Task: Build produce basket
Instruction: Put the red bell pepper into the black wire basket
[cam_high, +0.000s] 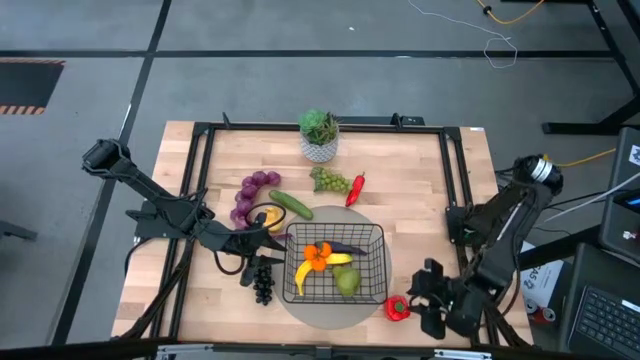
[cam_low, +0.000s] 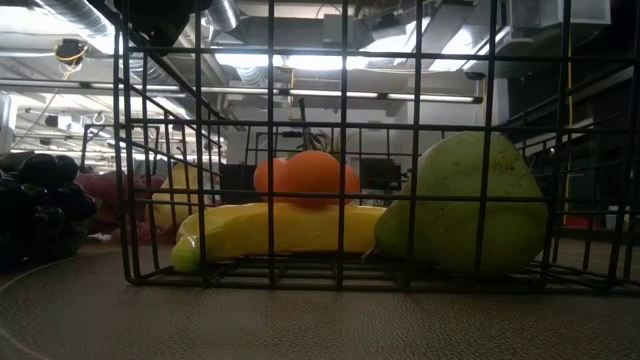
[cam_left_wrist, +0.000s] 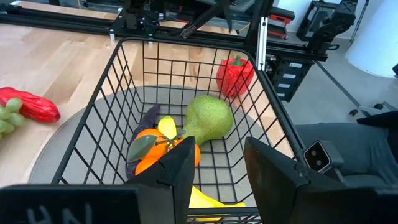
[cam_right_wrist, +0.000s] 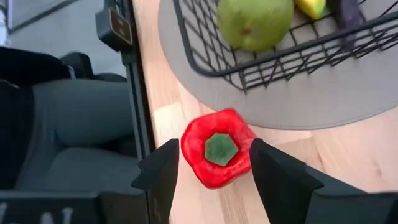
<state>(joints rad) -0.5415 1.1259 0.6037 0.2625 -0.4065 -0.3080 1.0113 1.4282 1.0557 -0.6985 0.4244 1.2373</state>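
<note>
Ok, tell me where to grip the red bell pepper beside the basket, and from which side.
Grip the red bell pepper across its rounded body, coming from above. It sits stem-up on the table outside the basket, and the right gripper is still short of it, with open fingers.

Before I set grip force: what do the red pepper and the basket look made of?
Red pepper: likely moulded plastic, smooth and glossy, its green stem a neat hexagon. Basket: thin black wire, probably coated metal, welded into a grid. The right gripper is still short of the pepper, open.
</note>
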